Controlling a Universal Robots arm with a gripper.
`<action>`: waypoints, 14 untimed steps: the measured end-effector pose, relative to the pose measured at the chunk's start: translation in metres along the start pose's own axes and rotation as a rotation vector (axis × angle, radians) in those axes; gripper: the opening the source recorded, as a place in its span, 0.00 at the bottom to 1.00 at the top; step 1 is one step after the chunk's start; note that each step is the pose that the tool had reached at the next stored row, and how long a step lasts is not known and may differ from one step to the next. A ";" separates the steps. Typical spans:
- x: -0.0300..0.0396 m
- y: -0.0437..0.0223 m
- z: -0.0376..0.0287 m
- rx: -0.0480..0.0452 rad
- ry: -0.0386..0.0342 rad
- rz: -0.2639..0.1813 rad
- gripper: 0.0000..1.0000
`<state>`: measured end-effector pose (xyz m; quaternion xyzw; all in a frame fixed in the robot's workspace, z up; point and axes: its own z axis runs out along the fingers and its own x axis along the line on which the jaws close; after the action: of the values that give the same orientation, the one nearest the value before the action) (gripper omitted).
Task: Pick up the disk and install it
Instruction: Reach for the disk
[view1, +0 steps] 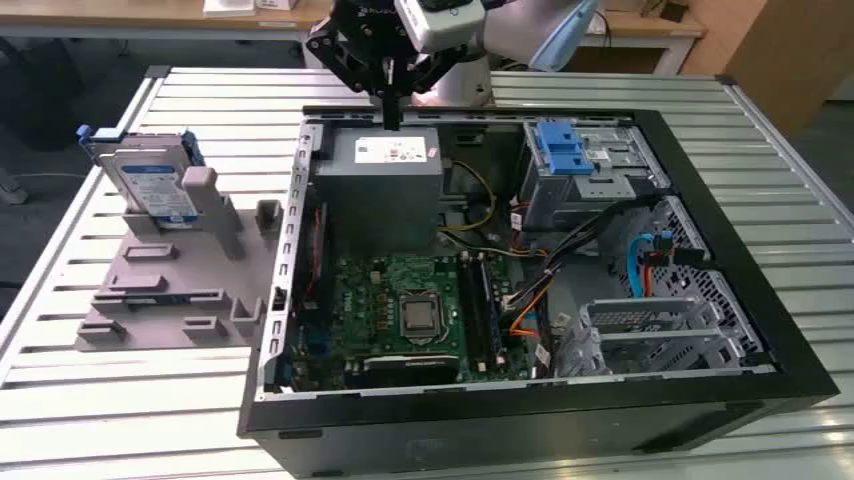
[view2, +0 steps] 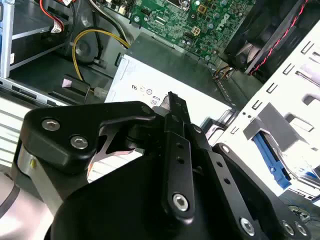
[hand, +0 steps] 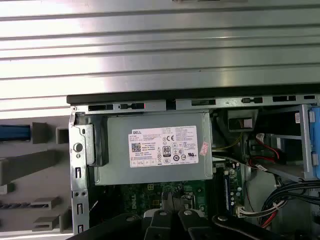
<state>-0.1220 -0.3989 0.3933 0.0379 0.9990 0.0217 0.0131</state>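
Gripper (view1: 391, 120) closed, empty, over power supply (view1: 387, 165); disk (view1: 144, 185) upright on grey stand (view1: 167, 295), well toward exterior view's left

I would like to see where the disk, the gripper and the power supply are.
the disk (view1: 150, 190): exterior view, on its white-and-blue label.
the gripper (view1: 391, 122): exterior view, between its fingertips.
the power supply (hand: 115, 150): first wrist view, on its grey casing beside the label.
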 end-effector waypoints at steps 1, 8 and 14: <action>0.0000 0.0000 0.0000 0.0000 0.0000 0.000 0.11; 0.0017 -0.0002 0.0000 -0.0001 0.0000 0.000 0.11; 0.0062 -0.0005 -0.0001 0.0000 0.0000 0.000 0.11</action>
<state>-0.1282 -0.3989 0.3933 0.0379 0.9990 0.0217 0.0131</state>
